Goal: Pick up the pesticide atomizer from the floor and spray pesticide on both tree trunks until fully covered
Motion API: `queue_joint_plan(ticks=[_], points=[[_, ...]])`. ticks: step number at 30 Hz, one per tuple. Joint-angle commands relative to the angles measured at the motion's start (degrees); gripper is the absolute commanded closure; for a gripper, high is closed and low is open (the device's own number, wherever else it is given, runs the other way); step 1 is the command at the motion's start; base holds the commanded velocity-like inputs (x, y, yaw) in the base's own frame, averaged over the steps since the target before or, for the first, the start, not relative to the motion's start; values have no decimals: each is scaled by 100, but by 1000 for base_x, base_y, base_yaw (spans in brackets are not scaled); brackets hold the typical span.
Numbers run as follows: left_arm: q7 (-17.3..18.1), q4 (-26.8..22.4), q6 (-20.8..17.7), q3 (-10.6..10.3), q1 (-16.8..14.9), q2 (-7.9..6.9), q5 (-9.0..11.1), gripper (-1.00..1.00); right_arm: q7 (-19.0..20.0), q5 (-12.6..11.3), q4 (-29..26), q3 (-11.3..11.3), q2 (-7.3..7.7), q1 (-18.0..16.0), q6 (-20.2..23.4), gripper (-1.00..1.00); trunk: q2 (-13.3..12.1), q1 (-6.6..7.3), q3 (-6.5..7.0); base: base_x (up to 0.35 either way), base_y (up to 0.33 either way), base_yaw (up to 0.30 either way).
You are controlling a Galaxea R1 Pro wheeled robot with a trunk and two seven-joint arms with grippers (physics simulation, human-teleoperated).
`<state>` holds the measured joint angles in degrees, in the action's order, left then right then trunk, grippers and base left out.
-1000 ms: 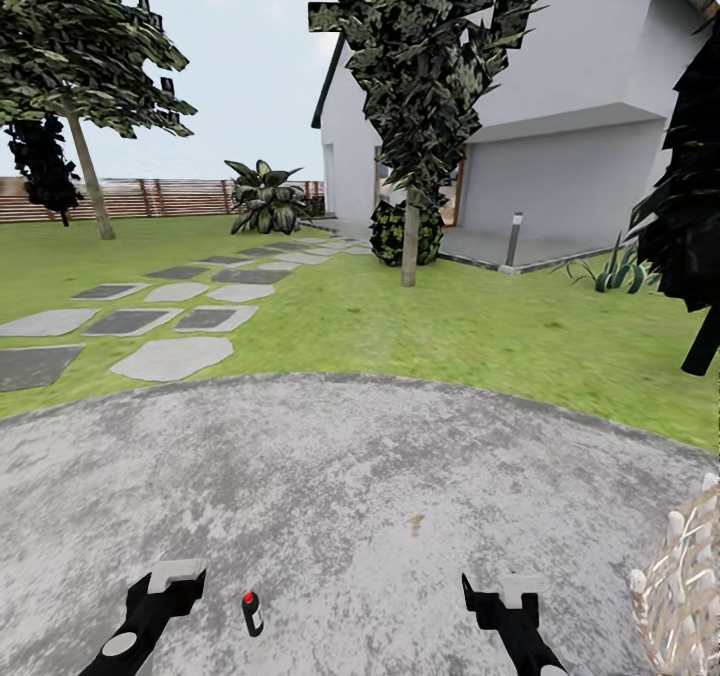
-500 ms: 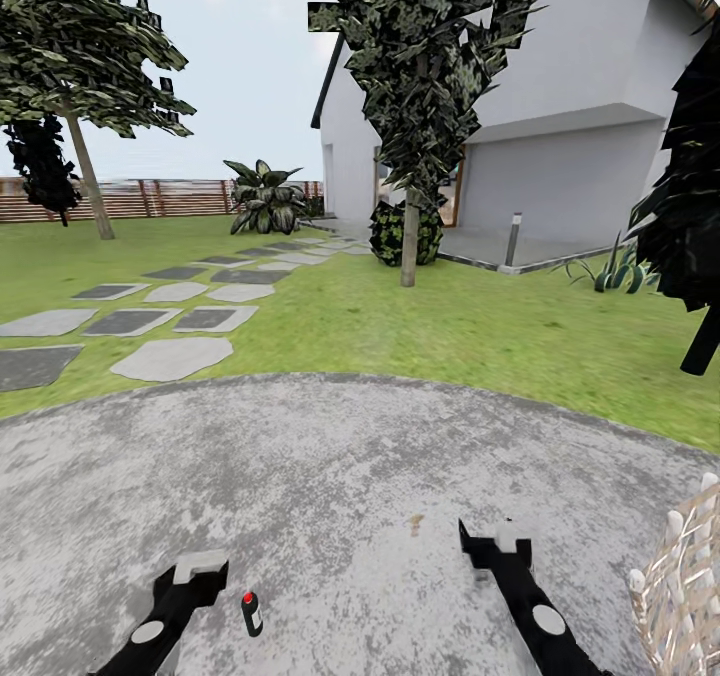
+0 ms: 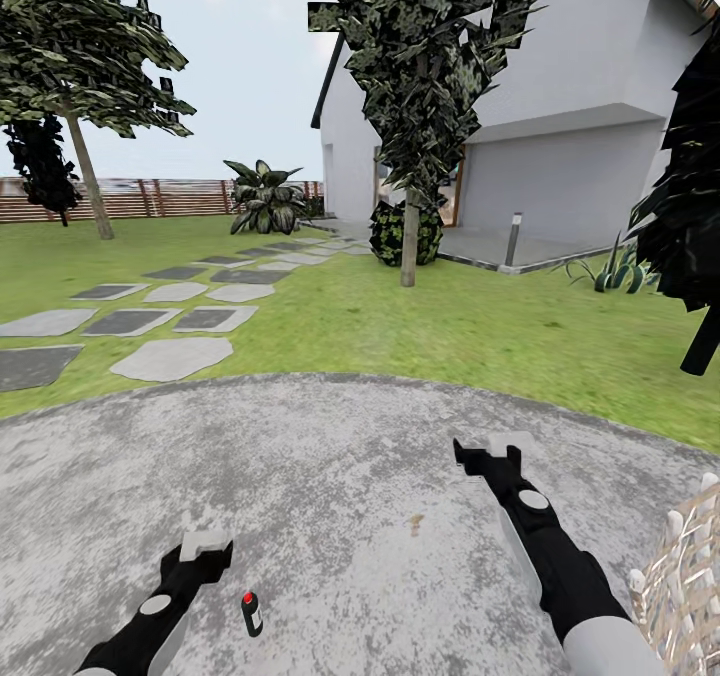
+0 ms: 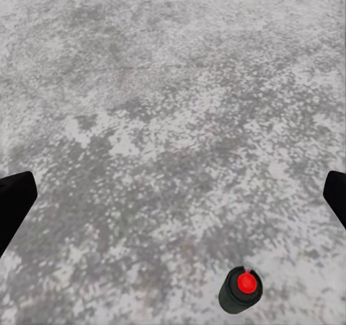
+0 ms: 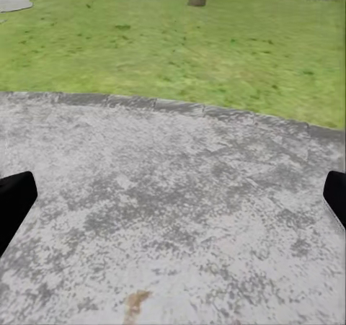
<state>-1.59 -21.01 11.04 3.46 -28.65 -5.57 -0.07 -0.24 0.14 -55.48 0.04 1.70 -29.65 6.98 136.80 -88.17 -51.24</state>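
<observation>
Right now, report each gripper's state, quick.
Left gripper: jaws open and empty, over the paved floor, the pesticide atomizer beside it, ungrasped.
Right gripper: jaws open, holding nothing.

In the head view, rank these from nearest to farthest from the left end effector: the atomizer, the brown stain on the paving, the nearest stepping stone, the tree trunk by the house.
1. Atomizer: just to the right of the left end effector.
2. Brown stain: further right on the paving.
3. Nearest stepping stone: ahead, on the lawn.
4. Tree trunk: far ahead, by the house.
</observation>
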Motion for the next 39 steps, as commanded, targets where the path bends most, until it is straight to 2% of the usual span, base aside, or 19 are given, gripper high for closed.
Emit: queue_joint_plan(ticks=[1, 4, 12, 14, 15, 18, 20, 39], points=[[-1, 6, 25, 7, -3, -2, -1, -100, -1, 2, -23, 1, 2, -4, 37, -100, 2, 1, -6, 0, 0, 0], [12, 13, 34, 6, -1, -3, -4, -100, 4, 3, -51, 4, 13, -11, 45, -100, 2, 1, -6, 0, 0, 0], [12, 22, -105, 24, -70, -13, 6, -100, 6, 29, -55, -3, 31, -15, 49, -100, 323, -175, -149, 0, 0, 0], [1, -20, -301, 33, -147, -11, -2, -100, 6, 30, -57, -4, 32, -15, 49, -100, 403, -219, -185, 0, 0, 0], [-8, -34, -562, 31, -305, -4, -6, -100, 6, 30, -58, -4, 34, -15, 49, -100, 443, -240, -203, 0, 0, 0], [2, 5, -878, 5, -598, -2, -10, -100, 6, 36, -28, -4, 40, -15, 49, -100, 564, -306, -258, 0, 0, 0], [6, 18, -887, 0, -596, -4, -11, -100, 6, 33, 11, -4, 41, -15, 49, -100, 644, -350, -303, 0, 0, 0], [9, 26, -876, -2, -579, 29, -10, -100, -2, 30, 46, 2, 33, -15, 49, -100, 669, -399, -888, 0, 0, 0]])
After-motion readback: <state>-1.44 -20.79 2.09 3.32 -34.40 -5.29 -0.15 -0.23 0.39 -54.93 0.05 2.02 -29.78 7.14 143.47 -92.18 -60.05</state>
